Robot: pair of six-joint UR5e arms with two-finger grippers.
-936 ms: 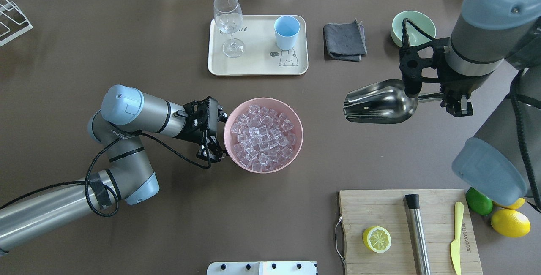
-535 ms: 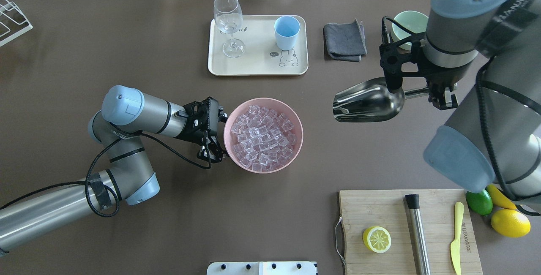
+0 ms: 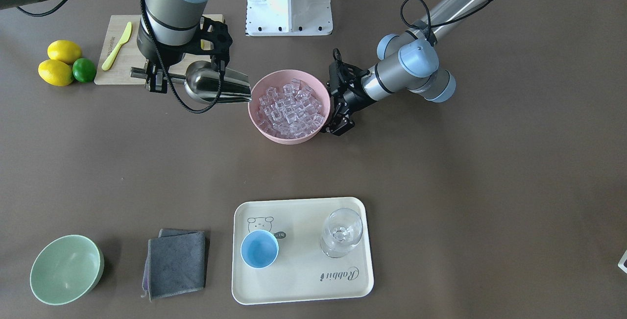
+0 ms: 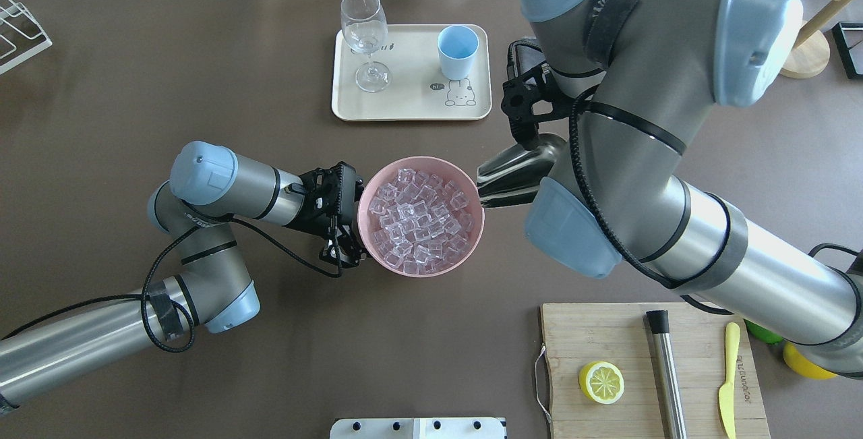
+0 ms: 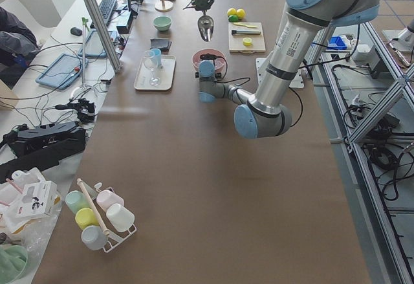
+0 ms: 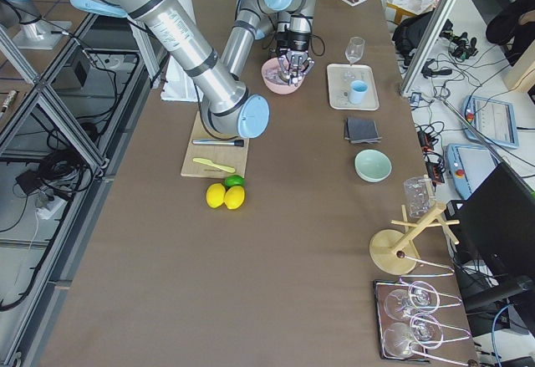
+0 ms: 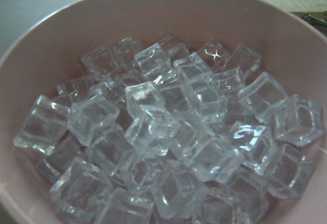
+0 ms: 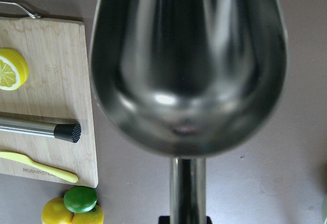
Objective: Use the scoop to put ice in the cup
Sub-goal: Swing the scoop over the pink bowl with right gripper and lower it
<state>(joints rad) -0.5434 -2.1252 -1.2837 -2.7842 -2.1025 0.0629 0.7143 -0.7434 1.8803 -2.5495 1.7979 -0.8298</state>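
Many clear ice cubes (image 4: 418,216) fill a pink bowl (image 4: 474,240) at mid-table; they also fill the left wrist view (image 7: 163,132). My left gripper (image 4: 349,253) is open at the bowl's left rim, also seen in the front view (image 3: 339,125). My right gripper (image 3: 156,78) is shut on the thin handle of the steel scoop (image 3: 215,85). The scoop (image 4: 512,172) is held level, its open mouth at the bowl's right rim. Its trough (image 8: 189,66) is empty. The light-blue cup (image 4: 458,51) stands upright and empty on the cream tray (image 4: 404,105).
A stemmed glass (image 4: 365,31) stands on the tray's left. A grey cloth (image 3: 176,262) and pale green bowl (image 3: 66,270) lie to the right of the tray. The cutting board (image 4: 607,331) holds a lemon half, a steel cylinder (image 4: 665,375) and a yellow knife (image 4: 727,385).
My right arm has swung left with the scoop, from the table's right side to the pink bowl's right rim. The left arm and the bowl have barely moved.
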